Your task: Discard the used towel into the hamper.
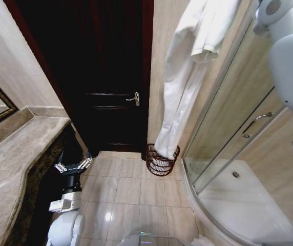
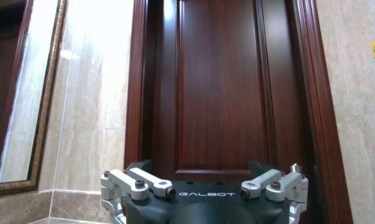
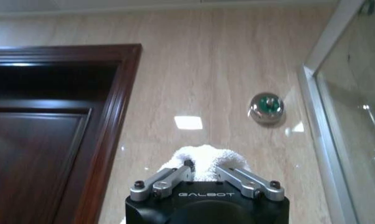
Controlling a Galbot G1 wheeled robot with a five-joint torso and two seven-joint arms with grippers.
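1. Raised high, the right gripper (image 3: 202, 175) had its fingers closed on the top of the white towel (image 1: 187, 77).
2. From this grip the towel hung down along the tiled wall (image 1: 163, 31), and its lower end lay inside the hamper (image 1: 162, 160).
3. That hamper stood on the floor (image 1: 131, 195), between the dark door (image 1: 110, 77) and the shower glass (image 1: 228, 128).
4. Low beside the counter (image 1: 13, 159), the left gripper (image 1: 74, 165) was spread wide and empty.
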